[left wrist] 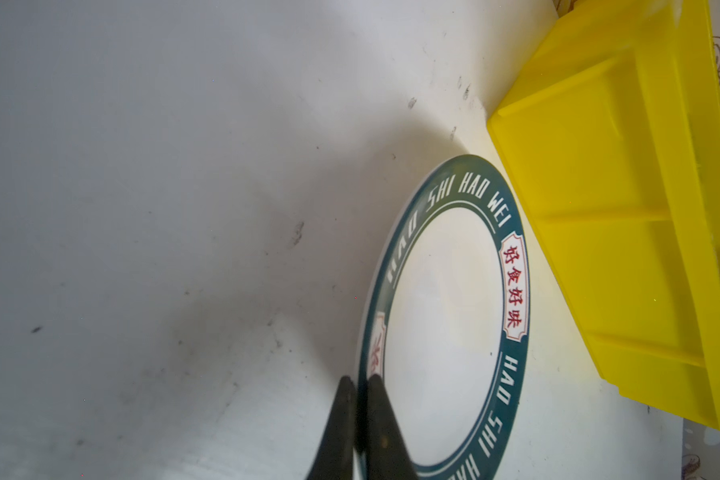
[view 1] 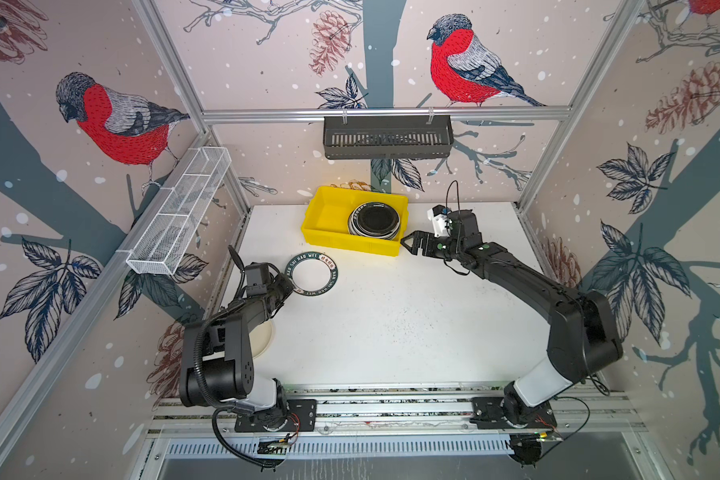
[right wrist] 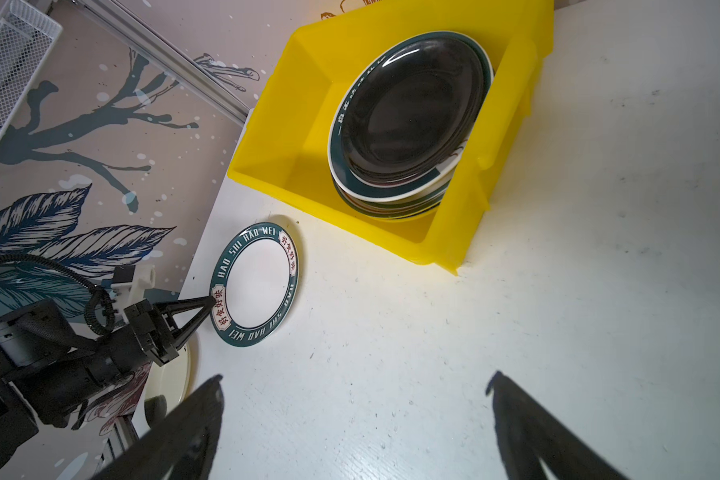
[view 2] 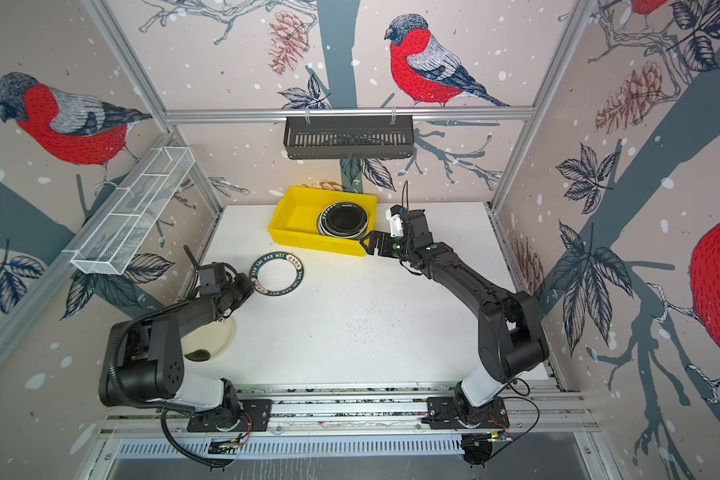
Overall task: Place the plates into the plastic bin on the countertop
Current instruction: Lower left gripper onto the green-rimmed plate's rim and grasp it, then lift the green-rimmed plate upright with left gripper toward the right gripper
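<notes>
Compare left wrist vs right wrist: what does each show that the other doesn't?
Left wrist only: a close look at the left gripper, jaws shut on the rim of the lettered plate. Of the yellow bin it shows only the outside.
Right wrist only: the plate stack inside the bin, with a black plate on top; a cream plate; the right gripper, open and empty; and the wire mesh tray.
Both: the lettered plate, the left gripper pinching its rim, the bin, and the white countertop.
</notes>
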`<state>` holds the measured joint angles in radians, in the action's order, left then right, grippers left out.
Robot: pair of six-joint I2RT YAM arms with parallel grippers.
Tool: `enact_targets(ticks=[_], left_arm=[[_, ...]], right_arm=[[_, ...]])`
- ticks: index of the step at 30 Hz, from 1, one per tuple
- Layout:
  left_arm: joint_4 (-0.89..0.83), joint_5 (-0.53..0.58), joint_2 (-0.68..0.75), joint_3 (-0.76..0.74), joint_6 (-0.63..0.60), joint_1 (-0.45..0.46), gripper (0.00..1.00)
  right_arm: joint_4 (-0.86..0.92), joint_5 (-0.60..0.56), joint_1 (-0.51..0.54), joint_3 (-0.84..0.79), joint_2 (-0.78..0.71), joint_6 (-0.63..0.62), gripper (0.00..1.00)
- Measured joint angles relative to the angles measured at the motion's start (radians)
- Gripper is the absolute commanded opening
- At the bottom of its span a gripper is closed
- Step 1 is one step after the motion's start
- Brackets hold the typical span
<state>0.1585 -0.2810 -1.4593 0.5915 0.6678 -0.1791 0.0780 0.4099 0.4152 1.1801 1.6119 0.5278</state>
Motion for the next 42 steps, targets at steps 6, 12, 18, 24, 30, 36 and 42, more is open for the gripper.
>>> enact_targets(ticks=[6,12,18,24,30,36,42], left_arm=[[-0.058,-0.008,0.072,0.004,-0.013,0.001,0.00],[-0.098,-0.029,0.146,0.010,-0.010,0.013,0.00],[-0.138,-0.005,0.266,0.025,0.007,0.070,0.00],[-0.147,-0.004,0.335,0.045,0.034,0.116,0.00],[-0.111,-0.058,0.378,0.049,0.084,0.137,0.00],[-0.041,-0.101,0.377,0.048,0.130,0.183,0.00],[0.051,-0.114,0.346,0.052,0.172,0.267,0.00]], right_arm=[[-0.033,0.008,-0.002,-0.014,0.000,0.018,1.00],[-0.044,0.013,-0.001,-0.031,-0.003,0.018,1.00],[-0.058,0.020,0.008,-0.037,-0.012,0.020,1.00],[-0.072,0.033,0.037,-0.042,-0.017,0.023,1.00],[-0.114,0.081,0.061,-0.042,0.001,0.034,0.96],[-0.151,0.117,0.080,-0.042,0.029,0.049,0.79],[-0.203,0.129,0.092,-0.049,0.034,0.075,0.59]])
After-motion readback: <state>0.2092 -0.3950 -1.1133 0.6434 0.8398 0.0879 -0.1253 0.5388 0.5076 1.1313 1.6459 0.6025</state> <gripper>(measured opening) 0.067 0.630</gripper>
